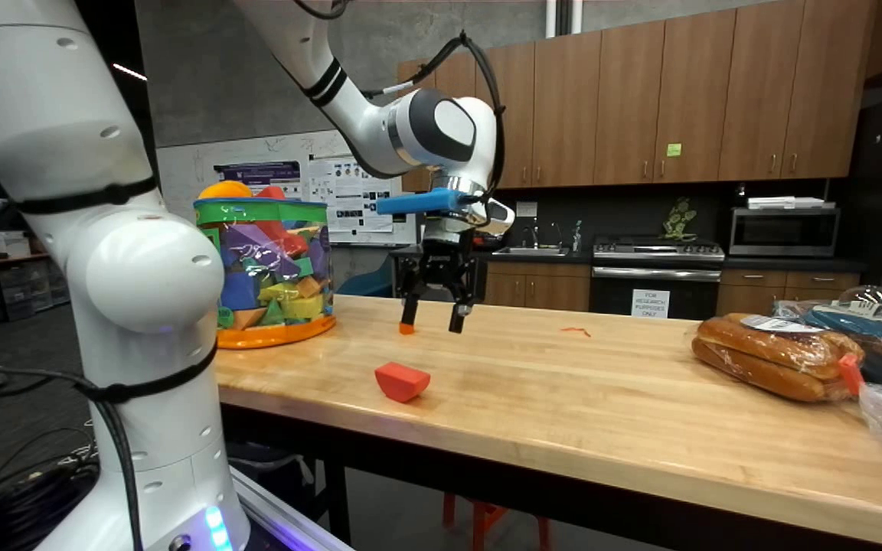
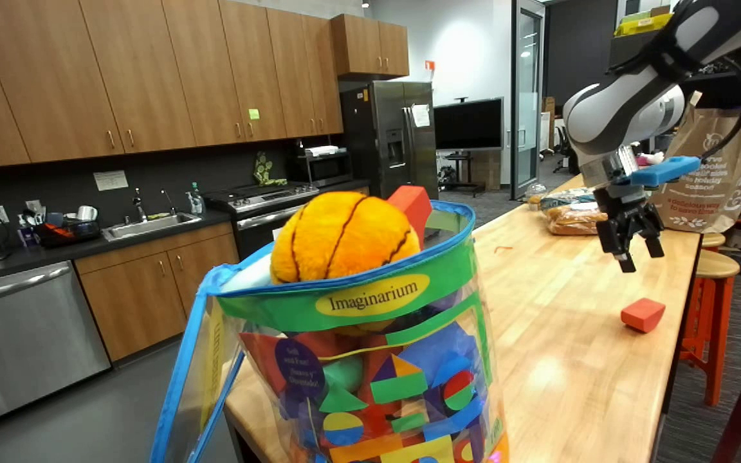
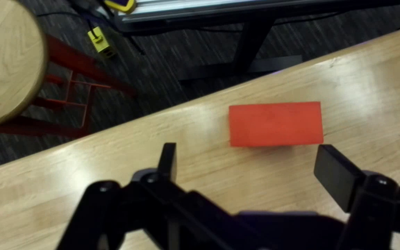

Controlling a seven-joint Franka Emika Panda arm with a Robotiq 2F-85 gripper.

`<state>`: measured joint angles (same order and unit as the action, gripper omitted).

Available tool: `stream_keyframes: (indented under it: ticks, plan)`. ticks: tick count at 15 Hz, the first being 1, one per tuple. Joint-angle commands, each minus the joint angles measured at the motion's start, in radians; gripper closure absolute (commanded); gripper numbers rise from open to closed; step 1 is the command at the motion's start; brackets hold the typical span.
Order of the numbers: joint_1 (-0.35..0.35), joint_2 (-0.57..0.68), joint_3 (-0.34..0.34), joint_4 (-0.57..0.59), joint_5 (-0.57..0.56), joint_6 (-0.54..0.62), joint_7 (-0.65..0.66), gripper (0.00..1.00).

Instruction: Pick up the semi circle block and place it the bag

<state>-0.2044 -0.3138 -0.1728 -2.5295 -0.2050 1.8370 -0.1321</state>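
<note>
The red semi circle block [image 1: 403,381] lies on the wooden table near its edge, flat face up and rounded side down. It also shows in an exterior view [image 2: 643,314] and in the wrist view [image 3: 276,124], just past the fingertips and right of middle. My gripper [image 1: 433,325] is open and empty above the table, apart from the block; it also shows in an exterior view [image 2: 642,257] and in the wrist view [image 3: 247,163]. The clear printed bag [image 1: 257,210], with its green upper band [image 2: 280,307], stands open-topped, full of coloured blocks.
An orange plush ball [image 2: 345,236] and a red block [image 2: 412,209] stick up from the bag's mouth. Wrapped bread [image 1: 778,356], a brown paper bag [image 2: 705,173] and an orange scrap [image 1: 575,331] are on the table. A tiny orange piece [image 1: 406,329] shows by a fingertip.
</note>
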Motion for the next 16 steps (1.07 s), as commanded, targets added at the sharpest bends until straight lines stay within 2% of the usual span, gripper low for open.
stream_keyframes:
  ticks: [1,6,12,16]
  plan:
    - [0.020,-0.048,-0.003,-0.105,0.072,-0.036,0.016,0.00]
    - [0.047,-0.054,0.002,-0.189,0.168,-0.122,0.001,0.00]
    - [0.071,-0.021,0.023,-0.171,0.321,-0.066,0.061,0.00]
    - [0.112,0.034,0.047,-0.162,0.368,-0.068,0.027,0.00]
